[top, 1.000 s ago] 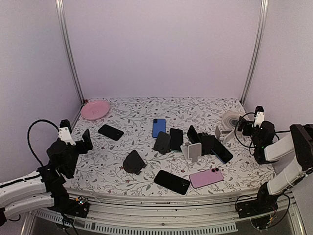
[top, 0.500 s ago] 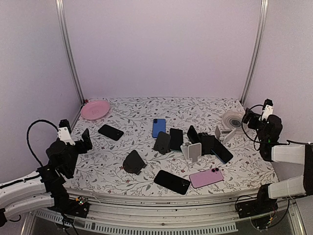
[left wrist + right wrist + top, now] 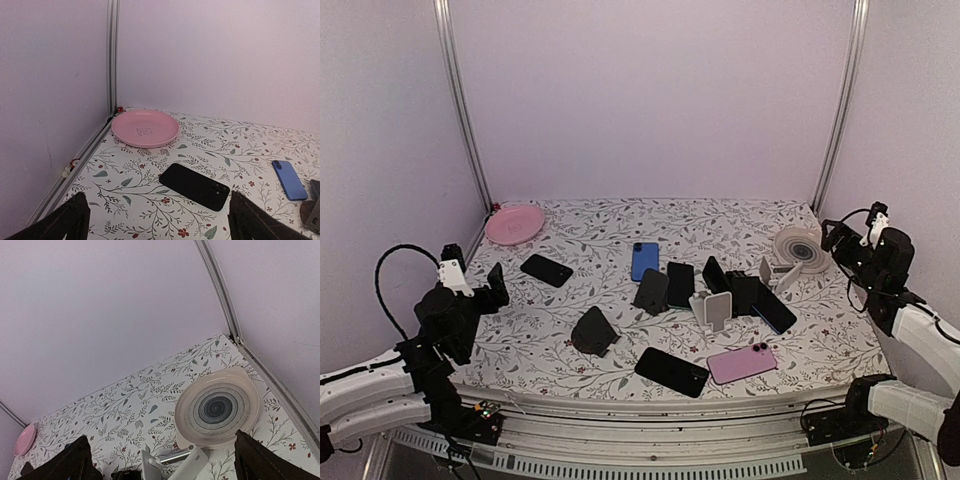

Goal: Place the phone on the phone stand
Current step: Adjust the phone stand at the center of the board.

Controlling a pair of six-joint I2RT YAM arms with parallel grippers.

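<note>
Several phones lie flat on the floral table: a black phone (image 3: 546,270) (image 3: 194,186) at the left, a blue phone (image 3: 643,261) (image 3: 290,180) further back, a pink phone (image 3: 741,363) and another black phone (image 3: 672,372) near the front. A white phone stand (image 3: 716,311) is in the middle, a black stand (image 3: 592,332) to its left, and another white stand (image 3: 775,272) (image 3: 170,460) to its right. My left gripper (image 3: 475,272) (image 3: 160,225) hangs open at the left edge, short of the left black phone. Above the right edge, my right gripper (image 3: 850,235) (image 3: 165,462) is open and empty.
A pink plate (image 3: 515,223) (image 3: 145,128) sits in the back left corner. A cream plate with a dark swirl (image 3: 798,246) (image 3: 218,407) sits at the back right. More dark phones (image 3: 666,285) cluster around the middle stands. Metal frame posts (image 3: 463,110) rise at both back corners.
My right arm has risen a little and turned, still above the table's right edge, with its gripper still open. The left arm and the things on the table have not moved.
</note>
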